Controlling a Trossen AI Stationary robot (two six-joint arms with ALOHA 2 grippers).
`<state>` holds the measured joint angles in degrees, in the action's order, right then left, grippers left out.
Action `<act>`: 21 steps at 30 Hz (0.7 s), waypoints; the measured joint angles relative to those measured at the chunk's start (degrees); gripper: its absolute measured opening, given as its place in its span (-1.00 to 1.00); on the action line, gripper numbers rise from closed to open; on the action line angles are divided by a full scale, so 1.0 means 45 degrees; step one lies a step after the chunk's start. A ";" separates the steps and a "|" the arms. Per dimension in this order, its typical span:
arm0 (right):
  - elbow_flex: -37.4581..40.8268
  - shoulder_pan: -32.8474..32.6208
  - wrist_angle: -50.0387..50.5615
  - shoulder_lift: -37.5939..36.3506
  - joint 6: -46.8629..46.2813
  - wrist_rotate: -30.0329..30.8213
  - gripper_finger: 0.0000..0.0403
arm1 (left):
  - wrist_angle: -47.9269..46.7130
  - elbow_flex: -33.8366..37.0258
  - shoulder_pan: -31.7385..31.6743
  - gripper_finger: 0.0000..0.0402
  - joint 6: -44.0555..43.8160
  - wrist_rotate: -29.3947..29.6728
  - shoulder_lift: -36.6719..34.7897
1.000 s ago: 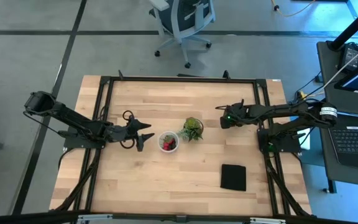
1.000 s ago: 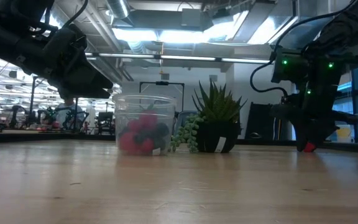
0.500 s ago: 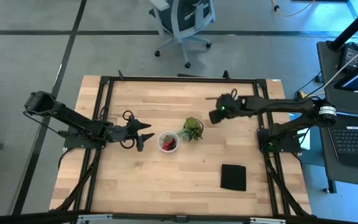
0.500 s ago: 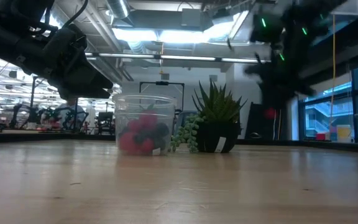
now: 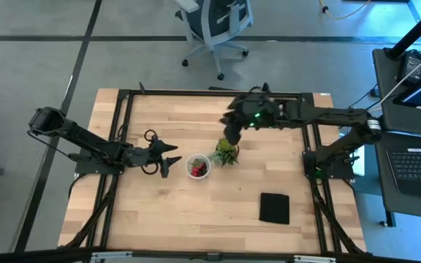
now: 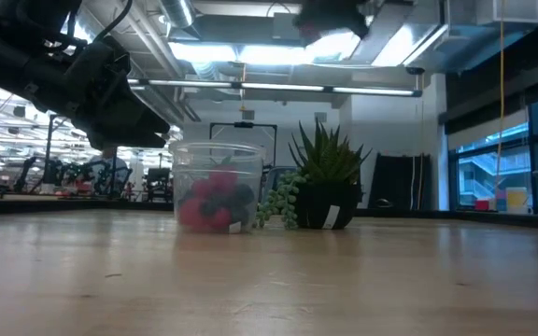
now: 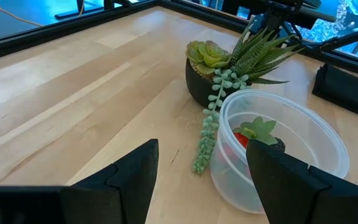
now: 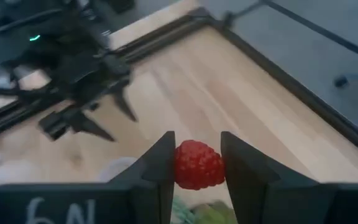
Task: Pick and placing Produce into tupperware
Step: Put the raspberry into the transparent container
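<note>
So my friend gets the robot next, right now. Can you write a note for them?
Right gripper: shut on a red raspberry, held in the air near the succulent plant.
Left gripper: open, empty, waiting beside the tupperware.
Tupperware: mid-table, touching the plant's trailing stem, already holding red and dark berries.
Done: several pieces are in.
Left: carry the raspberry over the tupperware and drop it in. No other loose produce shows on the table.

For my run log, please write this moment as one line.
right gripper: shut on raspberry, above plant | left gripper: open, beside tupperware | tupperware: holds berries
</note>
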<state>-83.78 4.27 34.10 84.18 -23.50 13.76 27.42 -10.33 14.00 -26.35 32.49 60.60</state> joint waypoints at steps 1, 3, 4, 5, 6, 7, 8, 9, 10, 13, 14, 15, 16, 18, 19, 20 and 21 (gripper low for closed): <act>-0.0454 -0.0224 0.0016 0.0432 0.0324 -0.0003 -0.43 | -0.0001 0.0000 0.0000 0.18 0.0001 0.0000 0.0000; -0.1241 -0.0659 0.0050 0.1348 0.1018 -0.0004 -0.43 | -0.0010 0.0000 0.0000 0.18 0.0019 0.0000 0.0000; -0.1621 -0.0856 0.0146 0.1824 0.1389 -0.0012 -0.43 | -0.0010 0.0000 0.0000 0.18 0.0019 0.0000 0.0000; -0.1977 -0.1047 0.0249 0.2298 0.1722 -0.0016 -0.43 | -0.0015 0.0004 0.0000 0.18 0.0024 0.0000 0.0000; -0.2327 -0.1234 0.0369 0.2752 0.2031 -0.0062 -0.43 | -0.0015 0.0002 0.0000 0.18 0.0023 0.0000 0.0000; -0.2670 -0.1406 0.0515 0.3230 0.2326 -0.0122 -0.43 | -0.0015 0.0003 0.0003 0.18 0.0024 0.0000 0.0000; -0.3008 -0.1568 0.0746 0.3668 0.2570 -0.0249 -0.43 | -0.0015 0.0001 0.0000 0.18 0.0019 0.0000 0.0000; -0.3334 -0.1718 0.1058 0.4106 0.2798 -0.0412 -0.43 | -0.0019 0.0003 0.0000 0.18 0.0019 0.0000 0.0000; -0.3628 -0.1870 0.1409 0.4534 0.2971 -0.0414 -0.43 | -0.0045 0.0001 0.0000 0.18 0.0019 0.0000 0.0000; -0.4451 -0.2214 0.2464 0.5738 0.3318 -0.0438 -0.43 | -0.0106 0.0005 0.0000 0.18 0.0019 0.0000 0.0000; -0.4666 -0.2297 0.2700 0.6088 0.3386 -0.0438 -0.43 | -0.0155 0.0004 0.0000 0.18 0.0019 0.0000 0.0000; -0.4817 -0.2358 0.2873 0.6384 0.3398 -0.0452 -0.43 | -0.0204 0.0004 0.0000 0.18 0.0019 -0.0004 0.0000; -0.4942 -0.2402 0.3025 0.6670 0.3402 -0.0448 -0.43 | -0.0236 0.0005 0.0000 0.18 0.0015 0.0000 0.0000; -0.5063 -0.2471 0.3112 0.7095 0.3380 -0.0455 -0.43 | -0.0239 0.0005 0.0000 0.18 0.0015 -0.0001 0.0000; -0.5063 -0.2507 0.3123 0.7252 0.3350 -0.0508 -0.43 | -0.0243 0.0005 0.0000 0.18 0.0015 0.0000 0.0000; -0.5066 -0.2510 0.3082 0.7374 0.3328 -0.0649 -0.43 | -0.0248 0.0005 0.0000 0.17 0.0015 -0.0005 0.0000; -0.5068 -0.2510 0.3055 0.7487 0.3274 -0.0745 -0.43 | -0.0262 0.0005 0.0000 0.18 0.0010 0.0000 0.0000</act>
<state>-106.59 -7.03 47.85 117.88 -8.76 10.41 26.24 -10.31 14.00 -26.30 32.49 60.60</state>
